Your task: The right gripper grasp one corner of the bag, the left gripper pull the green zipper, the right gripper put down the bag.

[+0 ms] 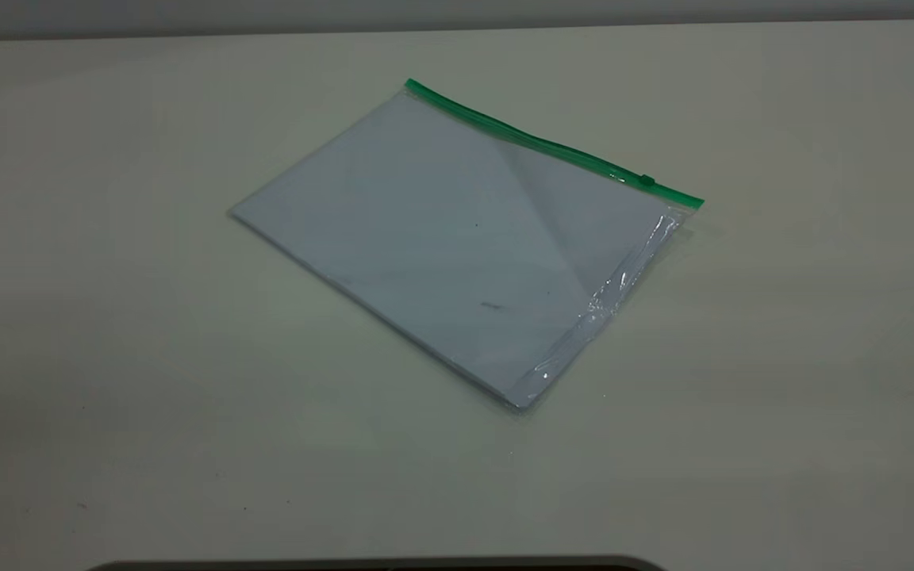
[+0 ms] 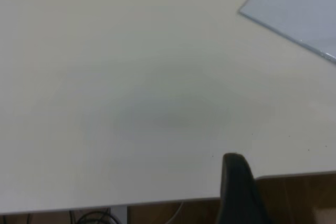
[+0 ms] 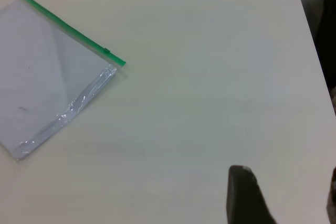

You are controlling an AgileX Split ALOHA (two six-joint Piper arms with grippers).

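Note:
The bag (image 1: 457,238), a clear flat pouch with white sheets inside, lies flat on the table, turned at an angle. The green zipper (image 1: 536,143) runs along its far long edge, with the slider tab (image 1: 647,181) near the right end. Neither gripper appears in the exterior view. The right gripper (image 3: 287,184) hovers open over bare table, well away from the bag (image 3: 47,82) and its zipper (image 3: 68,27). One finger (image 2: 236,182) of the left gripper shows near the table's edge with nothing beside it; it is open. A bag corner (image 2: 299,9) lies far off.
The pale table (image 1: 147,357) stretches wide on all sides of the bag. Its front edge (image 2: 157,203) lies close under the left gripper, with cables and brown floor below. Its side edge (image 3: 315,77) runs near the right gripper.

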